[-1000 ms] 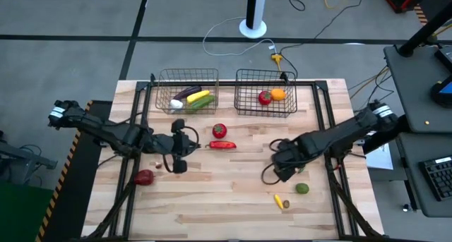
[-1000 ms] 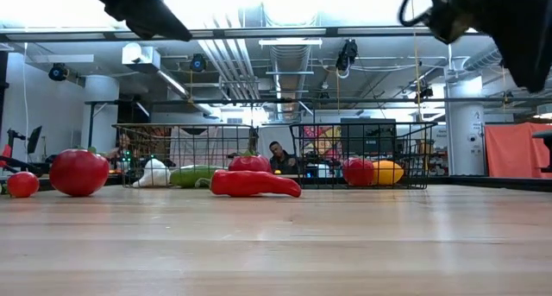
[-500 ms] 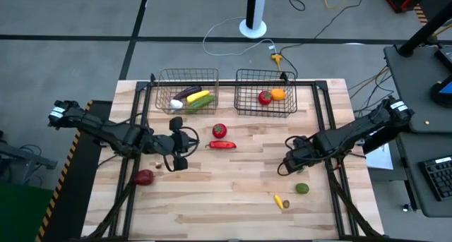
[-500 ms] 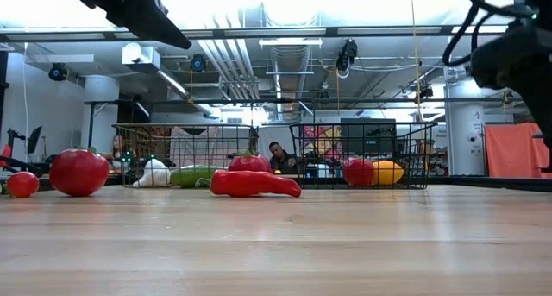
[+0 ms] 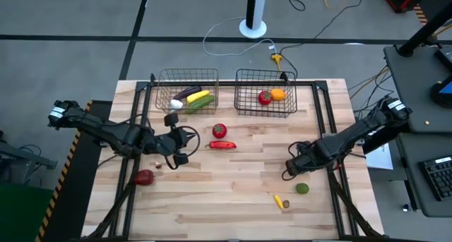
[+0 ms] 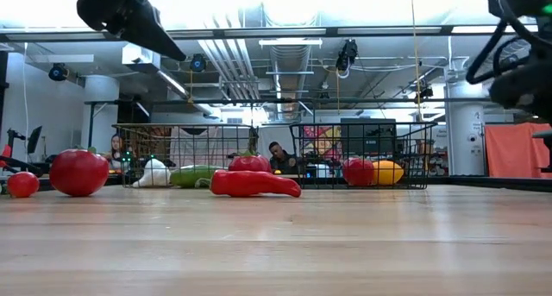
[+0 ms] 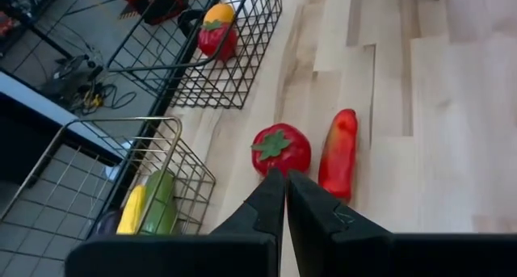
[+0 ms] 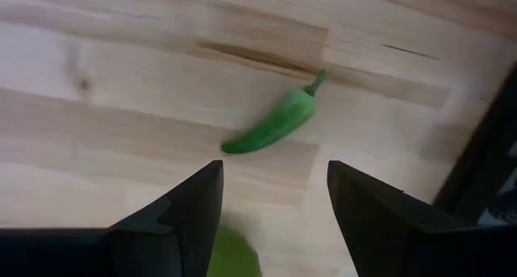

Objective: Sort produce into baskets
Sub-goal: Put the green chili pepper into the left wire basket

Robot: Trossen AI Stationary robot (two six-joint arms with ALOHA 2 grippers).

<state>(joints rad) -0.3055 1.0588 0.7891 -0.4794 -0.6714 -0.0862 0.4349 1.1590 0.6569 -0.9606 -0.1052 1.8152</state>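
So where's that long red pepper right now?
In the high view the long red pepper lies on the table's middle, just below the red tomato and in front of the copper basket, right of the left claw.

In the right wrist view a rounded lime-green produce piece is mostly hidden between that arm's own dark fingers and cut off by the picture's edge, so its kind cannot be told. In the left wrist view the copper wire basket runs off the edge, and a purple piece in it shows only as a sliver. In the high view a tiny brown speck near the dark red piece on the table's left is too small to identify
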